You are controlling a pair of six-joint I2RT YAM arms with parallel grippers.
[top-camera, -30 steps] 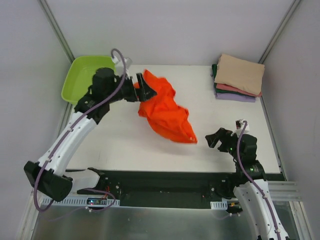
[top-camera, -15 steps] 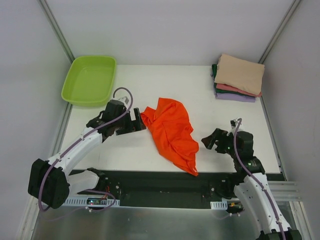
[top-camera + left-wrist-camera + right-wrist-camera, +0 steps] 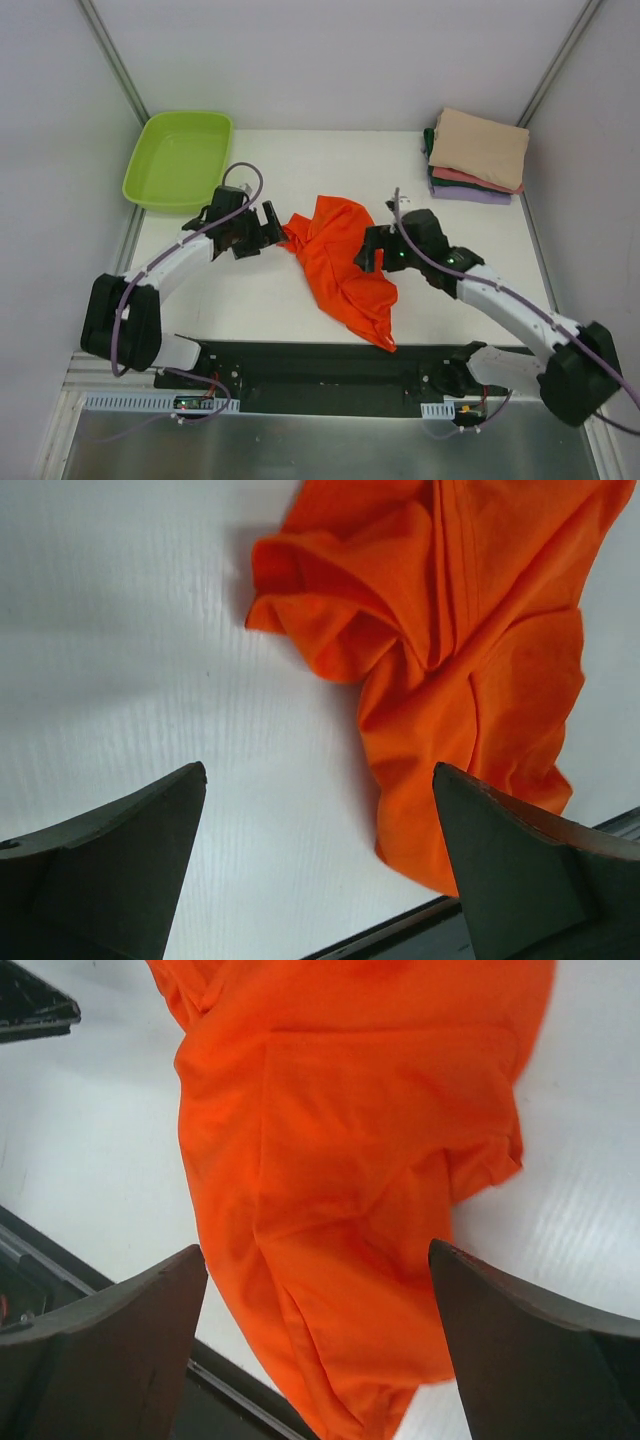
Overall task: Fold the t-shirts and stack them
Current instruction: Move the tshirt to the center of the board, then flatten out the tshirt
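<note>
Cloth first: the orange t-shirt (image 3: pixel 340 270) lies in a crumpled, twisted heap about the middle of the table (image 3: pixel 250 290). It runs slantwise from a bunched end at the left down to a narrow tip that reaches the near edge and seems to lap onto the dark rail there.

A second ago it hung from the left arm, up by the lime tub (image 3: pixel 178 160); half a second ago it had already been carried to the centre and laid down. Now the left gripper (image 3: pixel 270 230) sits just beside the bunched left end with its fingers spread wide and nothing between them, as its wrist view confirms. The right gripper (image 3: pixel 368 250) has swung in from the right side of the table and hovers over the shirt's right edge, likewise spread and empty.

To my eye that means fetching is done and flattening comes next, with both arms placed to take hold and pull the shirt square.

The stack of folded t-shirts (image 3: pixel 480 150), tan on top, waits at the far right corner, well apart. Bare table lies to the shirt's left and on the far side of it, good room for spreading; the near edge is the tight side, and the tip could slide off.
</note>
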